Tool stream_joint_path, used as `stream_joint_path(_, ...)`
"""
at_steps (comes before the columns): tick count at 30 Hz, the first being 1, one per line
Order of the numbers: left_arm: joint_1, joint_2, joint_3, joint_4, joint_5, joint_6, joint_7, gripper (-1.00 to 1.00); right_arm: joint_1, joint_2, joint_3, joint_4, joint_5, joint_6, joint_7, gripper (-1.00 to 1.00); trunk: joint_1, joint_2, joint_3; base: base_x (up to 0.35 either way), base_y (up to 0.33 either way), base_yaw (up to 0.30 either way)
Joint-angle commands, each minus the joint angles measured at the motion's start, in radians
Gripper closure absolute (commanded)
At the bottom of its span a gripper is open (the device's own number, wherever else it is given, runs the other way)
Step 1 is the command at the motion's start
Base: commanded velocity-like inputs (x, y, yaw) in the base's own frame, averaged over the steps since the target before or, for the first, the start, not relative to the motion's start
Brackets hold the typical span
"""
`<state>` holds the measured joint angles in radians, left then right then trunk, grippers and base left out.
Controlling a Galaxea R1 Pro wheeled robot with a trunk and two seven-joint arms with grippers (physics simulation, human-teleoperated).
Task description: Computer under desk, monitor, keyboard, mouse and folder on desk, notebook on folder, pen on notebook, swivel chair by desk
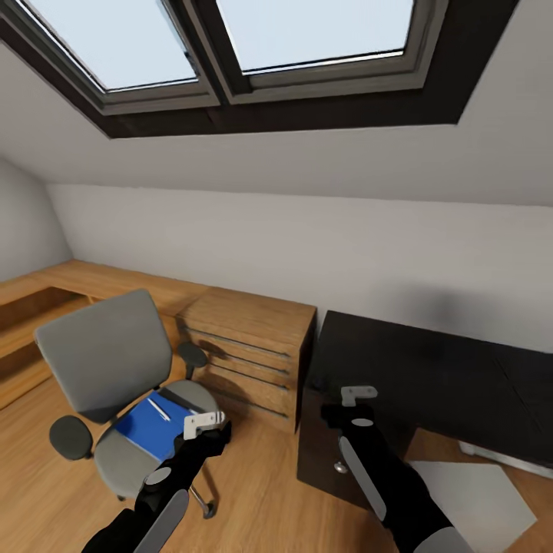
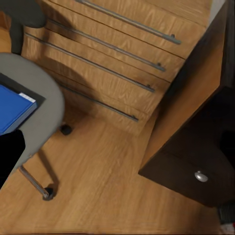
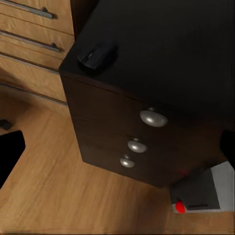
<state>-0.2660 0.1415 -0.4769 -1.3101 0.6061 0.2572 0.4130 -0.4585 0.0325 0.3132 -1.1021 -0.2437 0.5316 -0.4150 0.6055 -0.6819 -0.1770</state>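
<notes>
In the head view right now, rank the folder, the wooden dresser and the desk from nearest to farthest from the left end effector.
1. Folder: on the chair seat, just beside the left end effector.
2. Wooden dresser: behind, toward the wall.
3. Desk: farthest, on the right.

Head camera high up, looking down across the room, both wrist cameras low and close, each seeing the desk (image 1: 430,369) drawers and wooden dresser (image 2: 122,63)
</notes>
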Motion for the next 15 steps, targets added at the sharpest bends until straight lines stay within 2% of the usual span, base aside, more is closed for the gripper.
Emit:
stream_joint_path(1, -0.001, 0.001, -0.002, -0.002, 0.007, 0.002, 0.009, -1.0, -0.001, 0.0, 0.003, -0.001, -0.011, 0.002, -0.01, -1.0, 0.0, -0.002, -0.002, -0.302, 0.104, -0.267)
stream_joint_path(7, -0.001, 0.001, -0.003, -0.002, 0.007, 0.002, 0.009, -1.0, -0.001, 0.0, 0.004, -0.001, -0.011, 0.002, -0.01, -1.0, 0.0, -0.002, -0.002, -0.309, 0.046, -0.268)
stream_joint_path(15, -0.001, 0.001, -0.002, -0.003, 0.007, 0.003, 0.009, -1.0, -0.001, 0.001, 0.006, -0.001, -0.012, 0.002, -0.011, -1.0, 0.0, -0.002, -0.002, -0.33, 0.003, -0.069)
